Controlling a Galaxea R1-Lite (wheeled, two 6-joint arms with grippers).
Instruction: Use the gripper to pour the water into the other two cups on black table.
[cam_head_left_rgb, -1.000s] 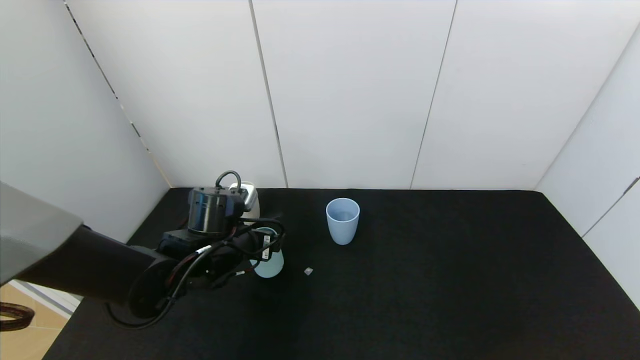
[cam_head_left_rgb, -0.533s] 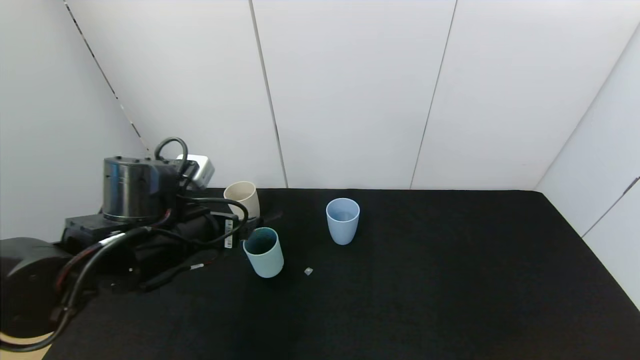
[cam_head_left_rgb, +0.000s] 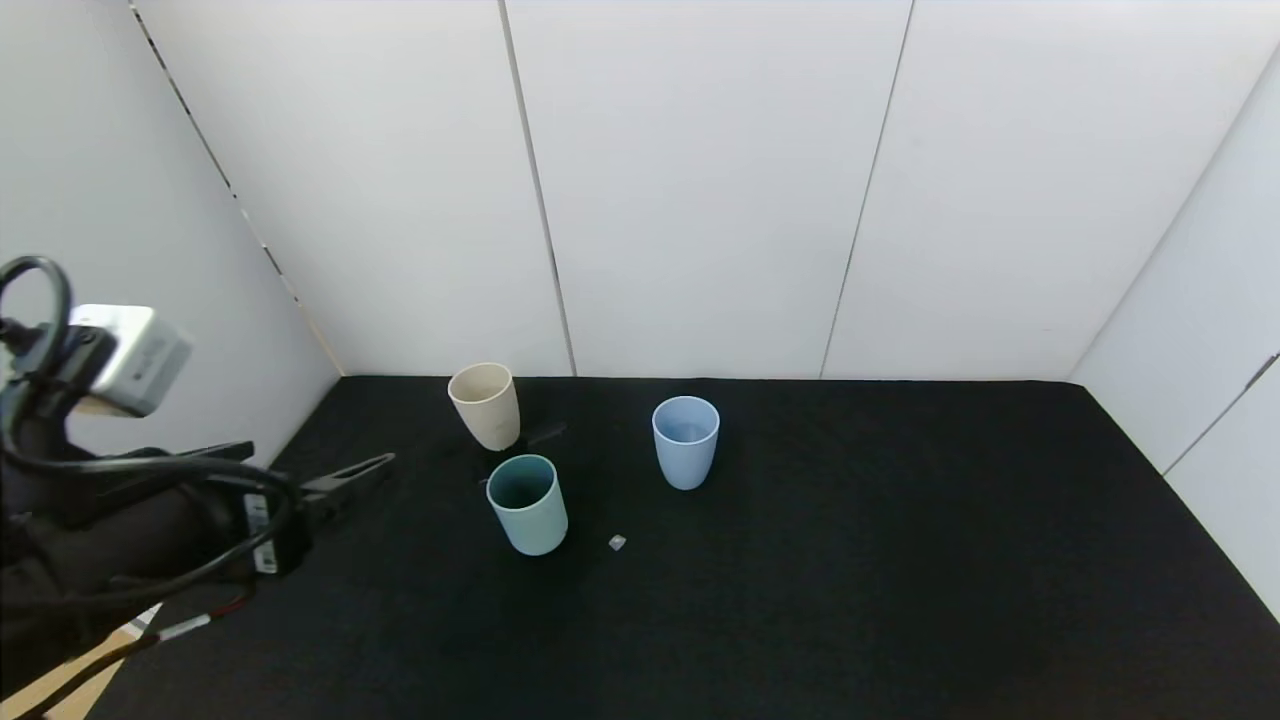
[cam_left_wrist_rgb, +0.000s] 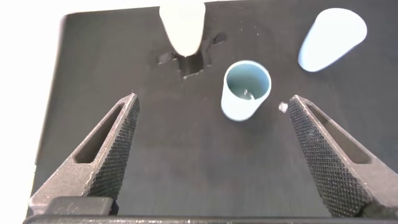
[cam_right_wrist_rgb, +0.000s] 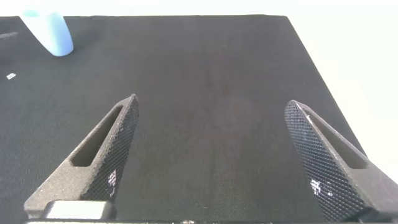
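The beige cup (cam_head_left_rgb: 485, 405) stands upright at the back left of the black table (cam_head_left_rgb: 850, 600). The light blue cup (cam_head_left_rgb: 686, 441) stands to its right. The wider teal cup (cam_head_left_rgb: 527, 503) stands in front of them, free of any grip. My left gripper (cam_head_left_rgb: 312, 462) is open and empty, left of the teal cup and well apart from it. The left wrist view shows the teal cup (cam_left_wrist_rgb: 246, 89), the beige cup (cam_left_wrist_rgb: 182, 25) and the blue cup (cam_left_wrist_rgb: 331, 38) beyond the open left gripper (cam_left_wrist_rgb: 212, 104). I cannot make out water for certain. My right gripper (cam_right_wrist_rgb: 211, 104) is open over bare table.
A small white scrap (cam_head_left_rgb: 617, 542) lies on the table right of the teal cup. White walls close the table at the back and both sides. The blue cup (cam_right_wrist_rgb: 50, 31) shows far off in the right wrist view.
My left arm has drawn back to the left and up, away from the teal cup it was at. The beige cup, partly hidden before, now shows in full. The cups have not moved.
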